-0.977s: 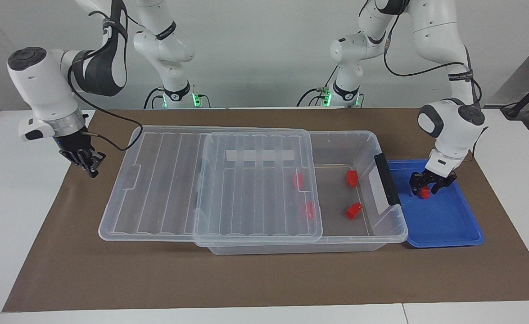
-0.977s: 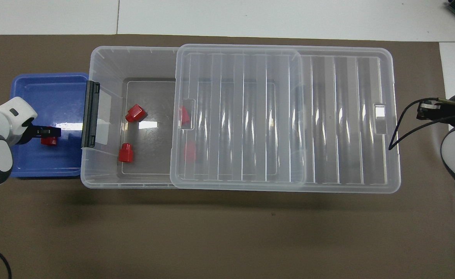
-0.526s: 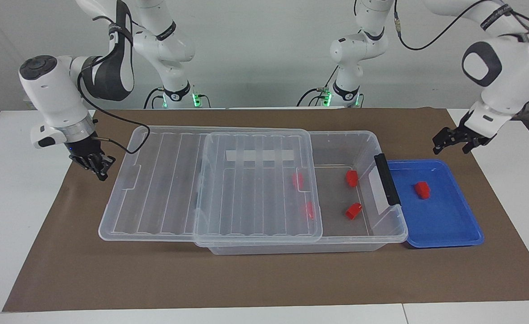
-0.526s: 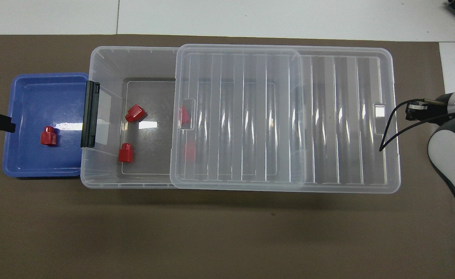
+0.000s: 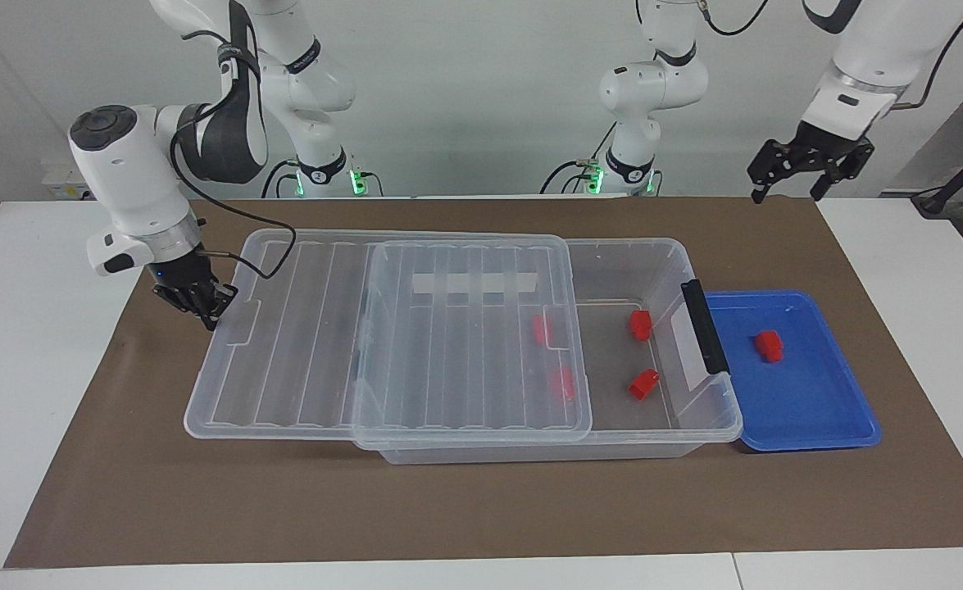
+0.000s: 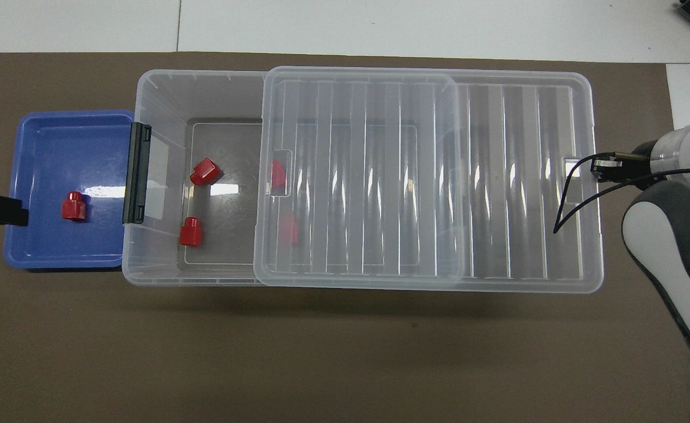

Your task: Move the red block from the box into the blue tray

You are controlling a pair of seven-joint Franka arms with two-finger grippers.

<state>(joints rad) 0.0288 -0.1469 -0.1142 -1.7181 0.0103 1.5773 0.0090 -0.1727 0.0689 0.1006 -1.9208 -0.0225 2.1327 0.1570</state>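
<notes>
Left gripper point(image 5: 805, 168) raised high at 1 o'clock above tray point(image 5: 825, 410), fingers spread, empty, red block point(image 5: 769, 345) lying in tray beside box point(image 5: 661, 254), right gripper point(image 5: 201, 301) angled down at lid point(image 5: 383, 336) end, fingers' gap unclear.

box point(image 5: 661, 270): no readable text; whitish strip point(image 5: 473, 283) blank
blue tray point(image 5: 825, 410): no markings
arms: lettering illegible
</notes>
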